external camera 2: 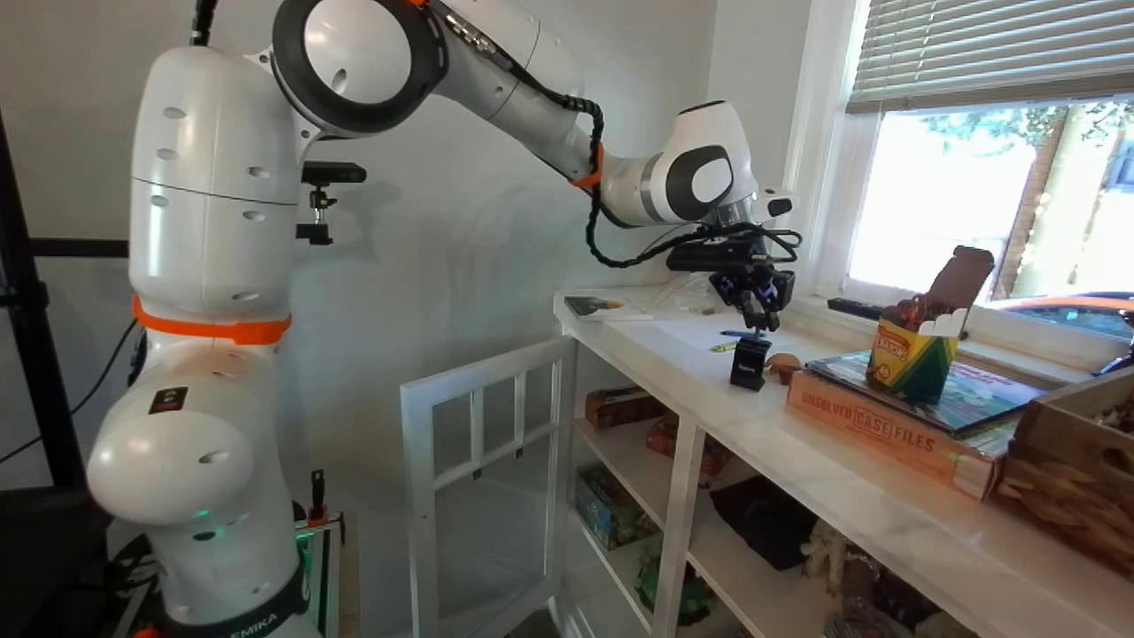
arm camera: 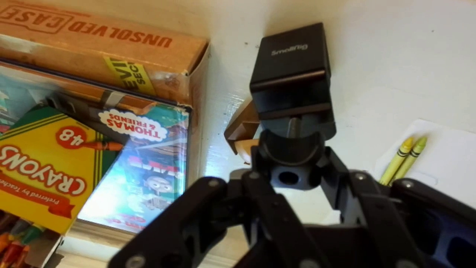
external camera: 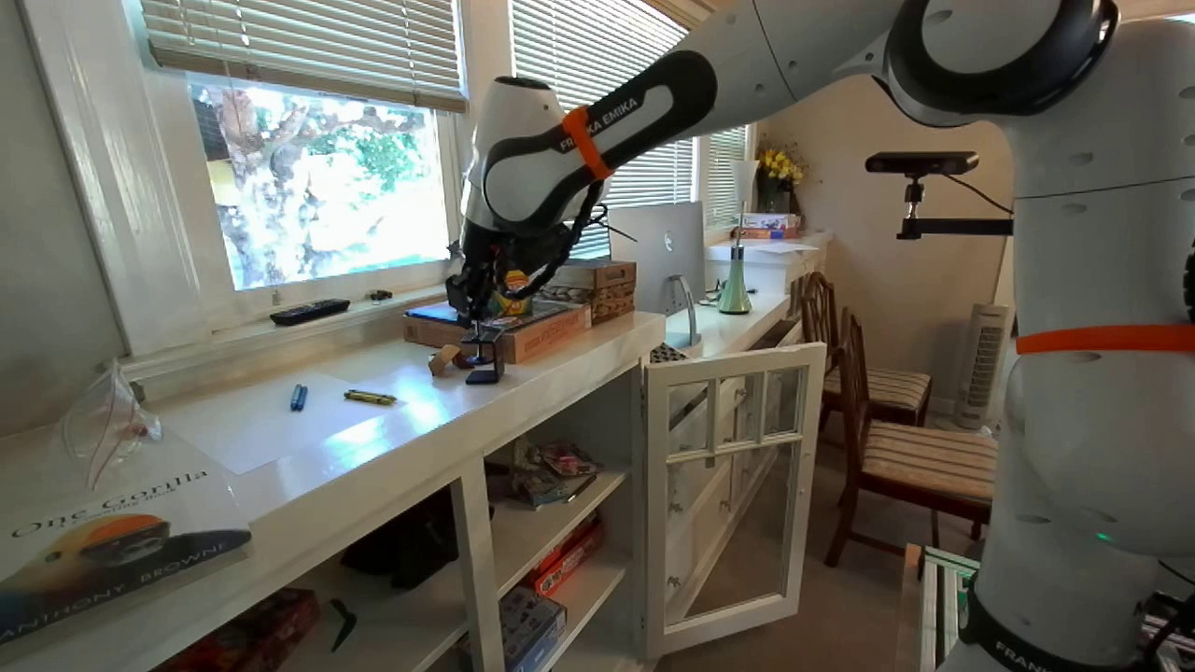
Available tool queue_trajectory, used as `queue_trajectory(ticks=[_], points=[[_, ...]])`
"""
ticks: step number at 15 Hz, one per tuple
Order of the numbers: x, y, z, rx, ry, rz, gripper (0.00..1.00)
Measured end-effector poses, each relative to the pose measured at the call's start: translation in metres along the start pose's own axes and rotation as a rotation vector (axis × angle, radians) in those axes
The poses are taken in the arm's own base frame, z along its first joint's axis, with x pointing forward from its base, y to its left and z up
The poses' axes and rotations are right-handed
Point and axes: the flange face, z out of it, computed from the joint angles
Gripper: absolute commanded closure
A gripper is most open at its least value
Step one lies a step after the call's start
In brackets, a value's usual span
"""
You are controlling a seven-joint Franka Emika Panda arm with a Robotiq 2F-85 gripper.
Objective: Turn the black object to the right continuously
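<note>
The black object (arm camera: 292, 56) is a small clamp with a blocky body, a threaded rod and a rounded knob (arm camera: 292, 149). It stands on the white countertop close to the front edge, and also shows as the black object in both exterior views (external camera: 487, 364) (external camera 2: 749, 363). Directly above it, my gripper (arm camera: 292, 160) points down with one finger on either side of the knob, shut on it. In both exterior views the gripper (external camera: 478, 322) (external camera 2: 762, 317) meets the top of the clamp. The contact faces of the fingers are hidden by the knob.
A brown folded piece (arm camera: 241, 128) lies right beside the clamp. The orange case-files box (external camera 2: 873, 421), with a crayon box (external camera 2: 912, 354) on top, stands nearby. Yellow crayons (arm camera: 403, 160) and blue crayons (external camera: 299, 398) lie on white paper. A cabinet door (external camera: 728, 467) hangs open below.
</note>
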Motion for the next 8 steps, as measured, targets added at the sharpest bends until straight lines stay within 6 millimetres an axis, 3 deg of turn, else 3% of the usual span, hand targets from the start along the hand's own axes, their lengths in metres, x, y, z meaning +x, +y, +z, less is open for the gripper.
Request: queue_trajectory(ticks=[7, 8], points=[[0.0071, 0.0017, 0.0011, -0.001, -0.034, 0.098, 0.86], [0.008, 0.0011, 0.0012, -0.001, -0.04, 0.107, 0.6]])
